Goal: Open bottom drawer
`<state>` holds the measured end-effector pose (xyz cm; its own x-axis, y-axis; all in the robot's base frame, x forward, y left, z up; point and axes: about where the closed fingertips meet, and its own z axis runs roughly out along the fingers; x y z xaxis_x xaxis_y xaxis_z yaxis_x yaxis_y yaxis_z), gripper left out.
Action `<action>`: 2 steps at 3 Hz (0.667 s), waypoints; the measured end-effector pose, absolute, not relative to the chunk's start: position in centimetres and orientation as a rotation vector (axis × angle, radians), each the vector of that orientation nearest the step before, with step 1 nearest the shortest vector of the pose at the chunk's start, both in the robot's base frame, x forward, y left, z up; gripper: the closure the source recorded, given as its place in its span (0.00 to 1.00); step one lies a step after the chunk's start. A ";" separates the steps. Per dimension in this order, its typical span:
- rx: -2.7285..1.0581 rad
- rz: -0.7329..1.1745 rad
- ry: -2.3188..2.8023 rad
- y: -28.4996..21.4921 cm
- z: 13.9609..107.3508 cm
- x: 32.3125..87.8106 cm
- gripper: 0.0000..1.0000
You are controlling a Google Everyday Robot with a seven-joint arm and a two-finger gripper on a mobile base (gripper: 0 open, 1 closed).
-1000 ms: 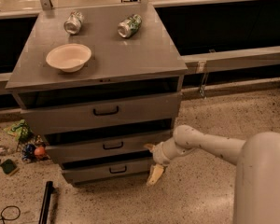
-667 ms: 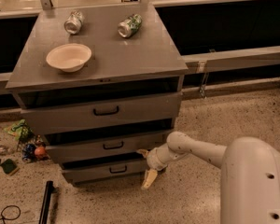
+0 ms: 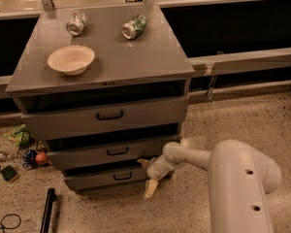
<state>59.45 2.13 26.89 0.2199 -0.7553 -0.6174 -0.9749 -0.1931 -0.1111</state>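
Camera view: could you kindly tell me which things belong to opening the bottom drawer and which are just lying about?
For the job:
bottom drawer; its black handle; gripper, open, at that drawer's right end.

Just lying about:
bowl, silver can and green can on the cabinet top; top drawer; middle drawer; floor clutter.

cabinet top (image 3: 150, 57), bowl (image 3: 71, 58), two cans (image 3: 76, 23) (image 3: 135, 26), tool (image 3: 148, 176) below

Chunky off-white arm (image 3: 237, 178), smooth rounded shell, two small dark dots on the fat link, then a slimmer tube and a knobby wrist. Hand (image 3: 144, 178) with pale tan fingers (image 3: 150, 188) spread apart, low at the bottom drawer (image 3: 94, 180) right end.
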 end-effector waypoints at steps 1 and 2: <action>-2.015 0.496 1.647 1.6 24.6 61.3 0.00; -2.002 0.433 1.713 1.4 22.1 62.6 0.00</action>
<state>62.63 1.38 22.06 0.1722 -0.8361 -0.5209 -0.9831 -0.1129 -0.1438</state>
